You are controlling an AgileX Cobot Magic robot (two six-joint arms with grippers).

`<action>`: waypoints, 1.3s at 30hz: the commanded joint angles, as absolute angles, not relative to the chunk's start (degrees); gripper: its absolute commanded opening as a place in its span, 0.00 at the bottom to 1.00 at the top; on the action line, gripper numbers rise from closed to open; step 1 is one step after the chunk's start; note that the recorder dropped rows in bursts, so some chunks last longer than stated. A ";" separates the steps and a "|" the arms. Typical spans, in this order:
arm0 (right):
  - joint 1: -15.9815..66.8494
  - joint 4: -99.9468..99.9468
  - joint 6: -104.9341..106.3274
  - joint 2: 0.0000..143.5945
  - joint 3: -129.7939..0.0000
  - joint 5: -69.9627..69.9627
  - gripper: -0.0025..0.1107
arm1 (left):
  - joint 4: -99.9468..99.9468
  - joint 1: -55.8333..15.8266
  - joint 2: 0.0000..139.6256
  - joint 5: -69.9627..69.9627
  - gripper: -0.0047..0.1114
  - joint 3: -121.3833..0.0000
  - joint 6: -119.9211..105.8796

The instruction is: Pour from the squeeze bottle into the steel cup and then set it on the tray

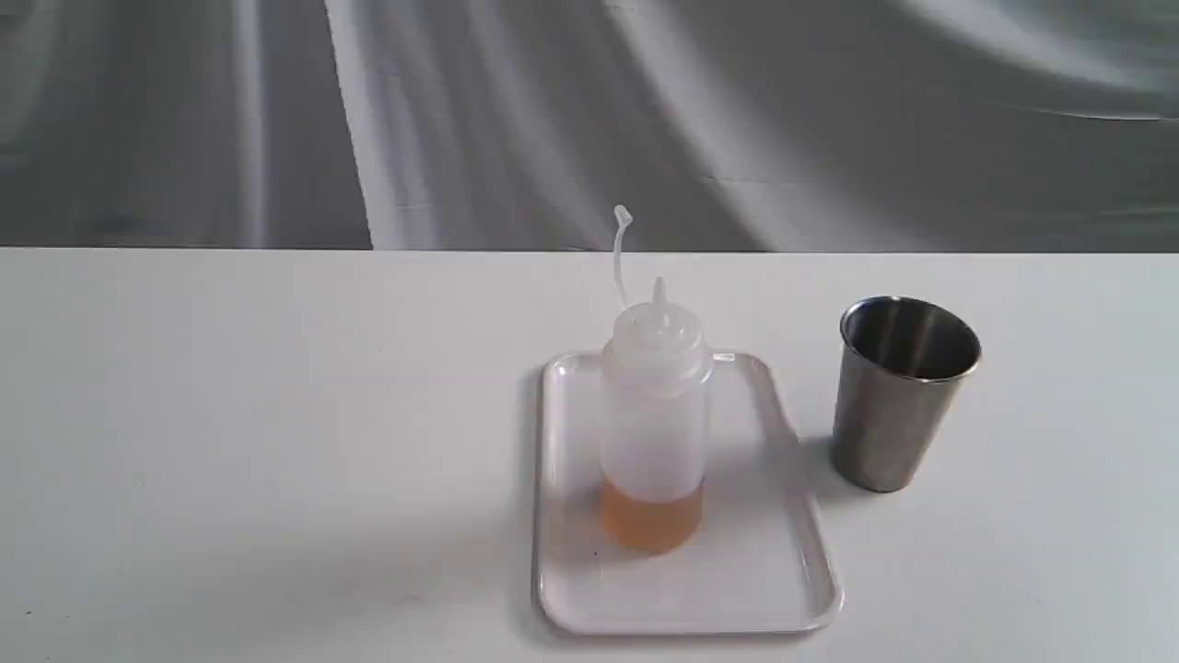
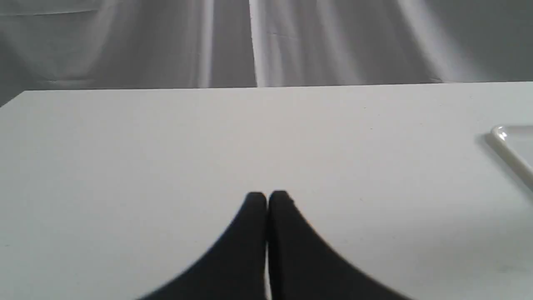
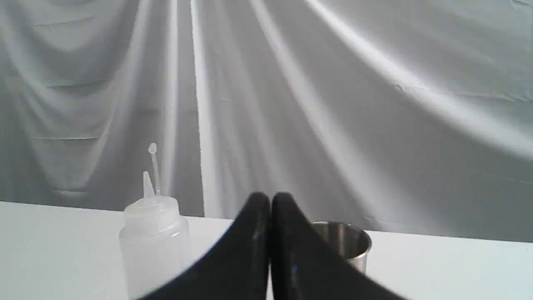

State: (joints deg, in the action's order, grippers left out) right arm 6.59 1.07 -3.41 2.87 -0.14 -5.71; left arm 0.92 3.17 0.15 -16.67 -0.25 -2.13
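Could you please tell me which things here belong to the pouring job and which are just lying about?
For the job: squeeze bottle, steel cup, tray, left tool, right tool.
Just there: table, grey backdrop cloth.

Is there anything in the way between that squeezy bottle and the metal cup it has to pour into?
Nothing visible does. The squeeze bottle stands on the tray, the steel cup beside the tray on the table; between them lies only the tray's low rim.
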 commanded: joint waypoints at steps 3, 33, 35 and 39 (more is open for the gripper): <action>5.25 0.00 0.00 0.00 0.00 -1.27 0.02 | 0.96 2.71 0.00 -16.14 0.04 0.00 -1.93; -8.12 1.97 0.00 0.00 0.00 17.65 0.02 | 0.96 2.71 0.00 -16.14 0.04 0.00 -2.09; -8.83 2.13 0.00 0.00 0.00 17.79 0.02 | 0.96 2.71 0.00 -16.14 0.04 0.00 -1.93; -12.25 2.03 0.00 0.00 0.00 18.17 0.02 | 0.96 2.71 0.00 -16.14 0.04 0.00 -1.93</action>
